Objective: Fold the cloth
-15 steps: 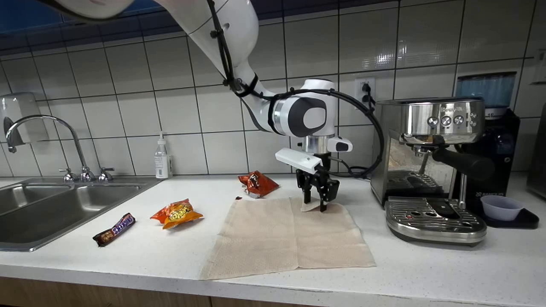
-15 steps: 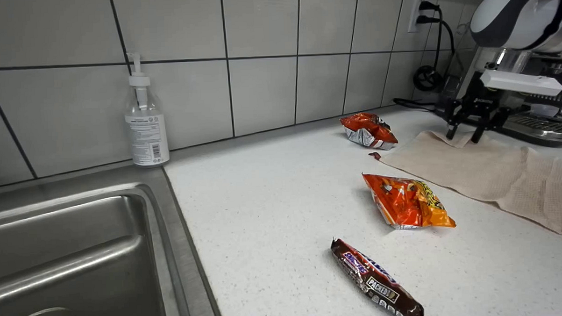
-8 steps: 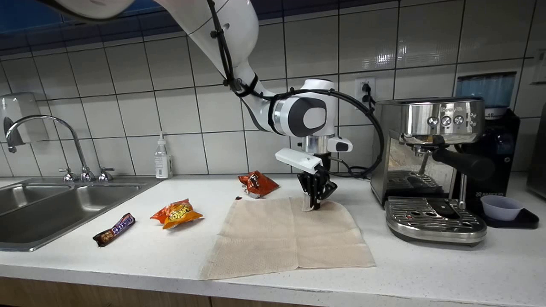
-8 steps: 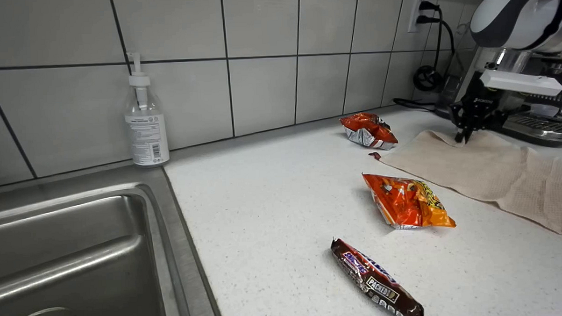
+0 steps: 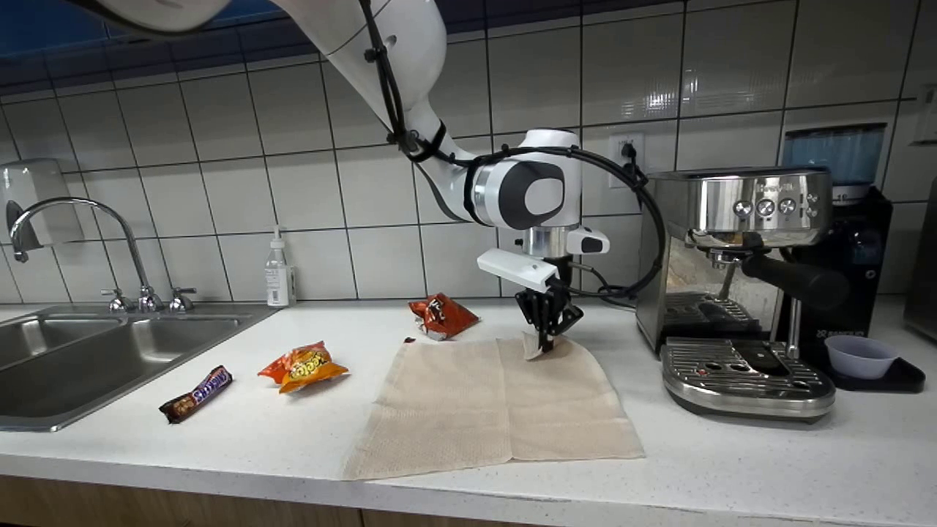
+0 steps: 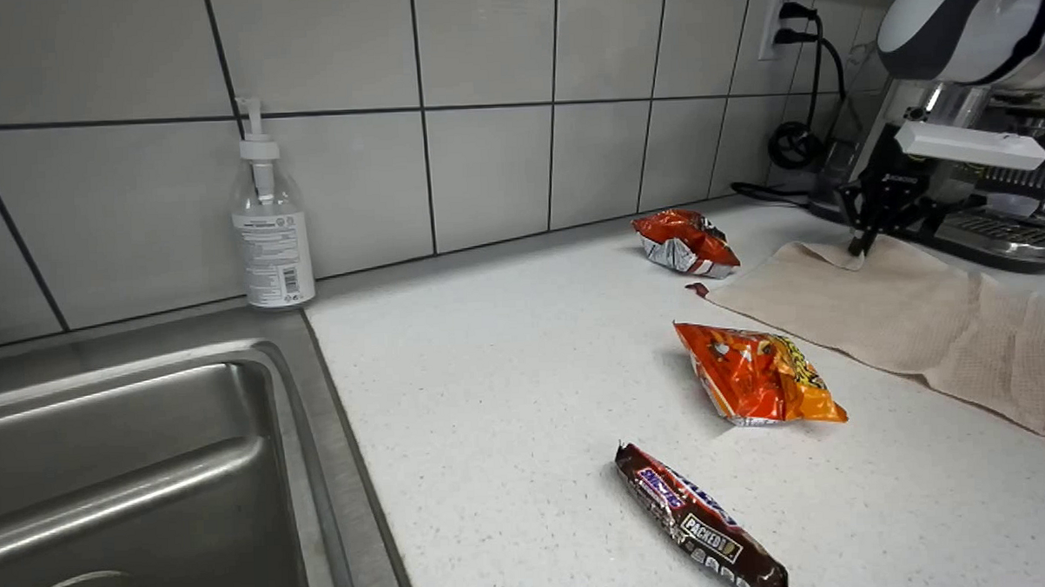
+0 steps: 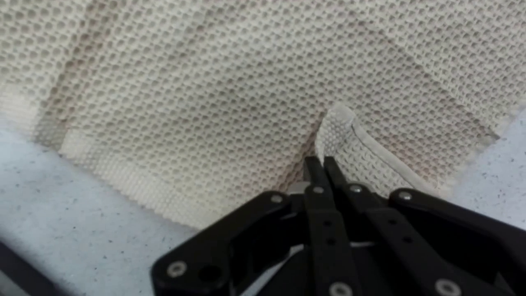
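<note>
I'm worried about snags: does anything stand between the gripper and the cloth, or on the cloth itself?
Nothing visible: the gripper is closed on a folded bit of the cloth, and no object shows on top.

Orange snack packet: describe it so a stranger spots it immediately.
In an exterior view, go from the steel sink toward the beige cloth. The orange snack packet lies between them, past a slim dark candy bar. Its golden-orange end sets it apart from that bar and the red packet nearer the wall.
</note>
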